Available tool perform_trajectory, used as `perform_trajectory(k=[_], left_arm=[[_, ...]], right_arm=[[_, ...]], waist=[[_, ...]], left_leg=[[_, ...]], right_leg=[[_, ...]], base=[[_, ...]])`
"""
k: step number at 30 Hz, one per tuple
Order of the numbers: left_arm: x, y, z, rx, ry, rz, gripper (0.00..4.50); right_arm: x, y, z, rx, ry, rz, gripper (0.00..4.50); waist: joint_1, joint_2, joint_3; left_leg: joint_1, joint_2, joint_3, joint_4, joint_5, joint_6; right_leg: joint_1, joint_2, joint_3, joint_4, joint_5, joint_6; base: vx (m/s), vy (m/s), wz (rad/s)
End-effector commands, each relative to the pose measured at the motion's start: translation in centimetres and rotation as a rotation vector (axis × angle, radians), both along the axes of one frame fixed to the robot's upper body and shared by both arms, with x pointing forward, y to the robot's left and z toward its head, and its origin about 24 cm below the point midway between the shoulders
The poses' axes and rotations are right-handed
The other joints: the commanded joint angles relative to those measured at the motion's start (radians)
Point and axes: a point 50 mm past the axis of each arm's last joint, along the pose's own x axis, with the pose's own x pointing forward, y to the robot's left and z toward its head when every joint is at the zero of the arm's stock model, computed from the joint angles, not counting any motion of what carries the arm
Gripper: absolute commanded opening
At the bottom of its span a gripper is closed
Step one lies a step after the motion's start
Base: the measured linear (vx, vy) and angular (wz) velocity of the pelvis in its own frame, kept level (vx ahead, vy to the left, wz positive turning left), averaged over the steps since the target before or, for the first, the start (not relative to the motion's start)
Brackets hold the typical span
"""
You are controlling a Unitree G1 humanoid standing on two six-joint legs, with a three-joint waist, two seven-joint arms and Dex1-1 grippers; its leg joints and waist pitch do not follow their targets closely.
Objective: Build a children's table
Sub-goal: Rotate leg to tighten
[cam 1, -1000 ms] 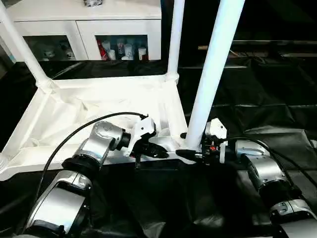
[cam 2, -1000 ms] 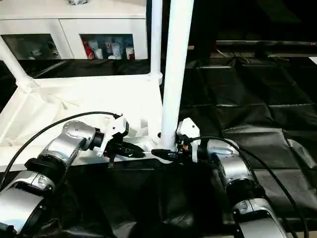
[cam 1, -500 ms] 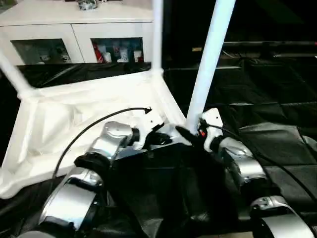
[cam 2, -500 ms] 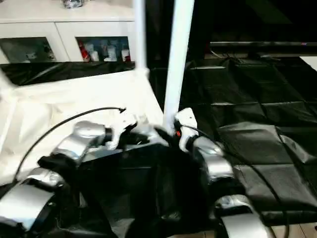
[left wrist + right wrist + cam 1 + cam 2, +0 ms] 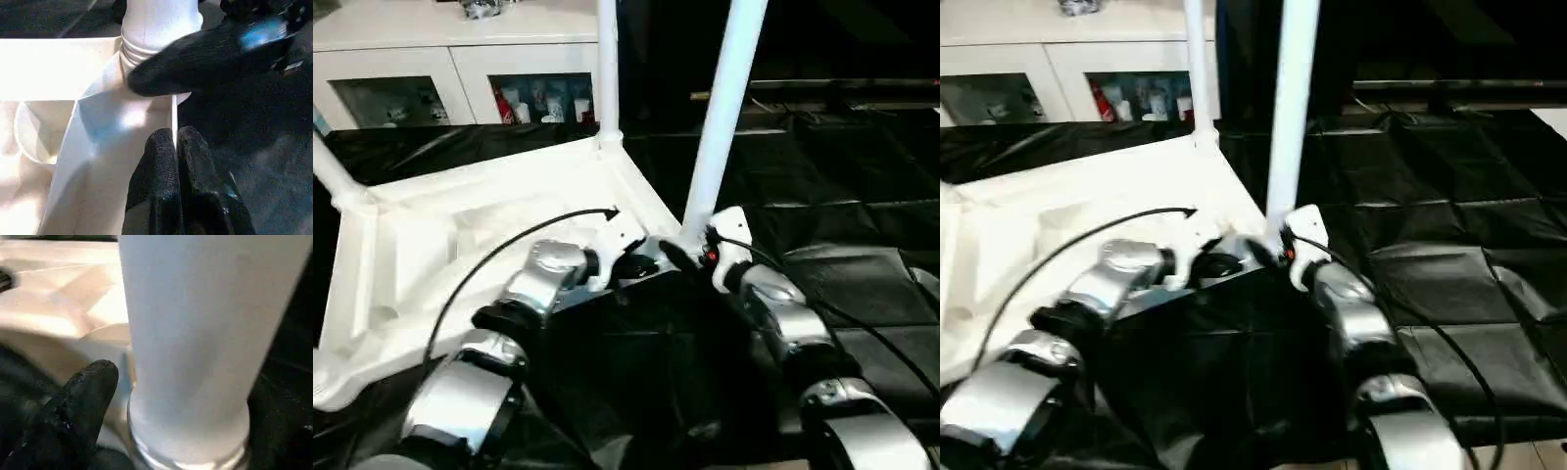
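Note:
The children's table (image 5: 431, 245) lies upside down on black cloth, its rimmed underside facing up and its white legs standing upright. At the near right corner rises one leg (image 5: 720, 117), screwed into its socket (image 5: 156, 29). My right gripper (image 5: 680, 257) is open around this leg's base, and one of its fingers (image 5: 83, 396) stands a little off the leg (image 5: 195, 333). The same finger (image 5: 195, 63) lies across the leg's base in the left wrist view. Just left of that corner, my left gripper (image 5: 177, 142) is shut on the table's rim (image 5: 173, 112).
A white cabinet (image 5: 460, 59) with glass doors stands behind the table. Two more legs rise at the far corner (image 5: 607, 69) and the left corner (image 5: 328, 166). Black quilted cloth (image 5: 862, 196) spreads to the right. A black cable (image 5: 489, 259) arcs over my left forearm.
The whole view has shifted and tilted, so the camera moved. My right gripper has come round from the leg's right side to its near side. The left gripper stays on the rim.

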Motion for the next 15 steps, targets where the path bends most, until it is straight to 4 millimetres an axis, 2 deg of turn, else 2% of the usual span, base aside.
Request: perform_trajectory(k=[1,2,3,6,9,11,13,15], left_arm=[[-0.6,-0.1,-0.3,-0.012,0.009,-0.071,0.00],[-0.9,0.6,-0.3,-0.001,0.021,-0.109,0.00],[-1.0,1.0,-0.3,0.006,0.027,-0.133,0.00],[-1.6,2.0,-0.1,-0.011,0.065,-0.219,0.00],[-1.9,2.5,0.1,-0.028,0.092,-0.256,0.00],[-1.9,2.6,0.1,-0.031,0.096,-0.263,0.00],[-2.1,3.0,0.3,-0.037,0.100,-0.287,0.00],[-2.1,3.1,0.3,-0.038,0.099,-0.289,0.00]], right_arm=[[-1.1,2.3,0.0,0.016,0.008,0.219,3.87],[-1.4,1.8,0.3,0.023,0.007,0.281,3.87],[-1.6,1.6,0.4,0.029,0.007,0.318,3.87],[-2.2,0.8,0.8,0.047,0.033,0.416,3.87],[-2.4,0.2,0.9,0.031,0.049,0.456,3.87],[-2.5,0.1,0.8,0.026,0.051,0.460,3.87],[-2.5,-0.4,0.9,0.008,0.068,0.479,3.72],[-2.5,-0.4,0.9,0.011,0.073,0.483,3.54]], waist=[[0.008,-0.020,-0.058],[0.009,-0.019,-0.058],[0.012,-0.021,-0.060],[0.014,-0.022,-0.061],[0.018,-0.019,-0.068],[0.021,-0.019,-0.071],[0.024,-0.024,-0.071],[0.026,-0.022,-0.067]], left_leg=[[0.017,0.073,-0.043,-0.072,-0.212,0.066],[0.016,0.074,-0.043,-0.072,-0.201,0.074],[0.016,0.075,-0.041,-0.066,-0.181,0.096],[0.018,0.077,-0.042,-0.066,-0.167,0.106],[0.022,0.079,-0.039,-0.058,-0.113,0.118],[0.022,0.078,-0.037,-0.053,-0.091,0.124],[0.016,0.076,-0.037,-0.050,-0.079,0.135],[0.015,0.077,-0.036,-0.051,-0.116,0.126]], right_leg=[[0.032,-0.065,0.040,-0.063,-0.126,-0.226],[0.031,-0.066,0.040,-0.063,-0.115,-0.231],[0.033,-0.066,0.039,-0.058,-0.087,-0.243],[0.031,-0.064,0.037,-0.054,-0.081,-0.258],[0.026,-0.061,0.036,-0.038,0.009,-0.286],[0.024,-0.059,0.036,-0.032,0.050,-0.297],[0.024,-0.060,0.035,-0.028,0.073,-0.298],[0.022,-0.064,0.037,-0.034,0.018,-0.291]], base=[[0.000,0.000,0.00],[0.000,0.000,0.00],[0.000,0.000,0.00],[0.000,0.000,0.00],[0.000,0.000,0.00],[0.000,0.000,0.00],[0.000,0.000,0.00],[0.000,0.000,0.00]])
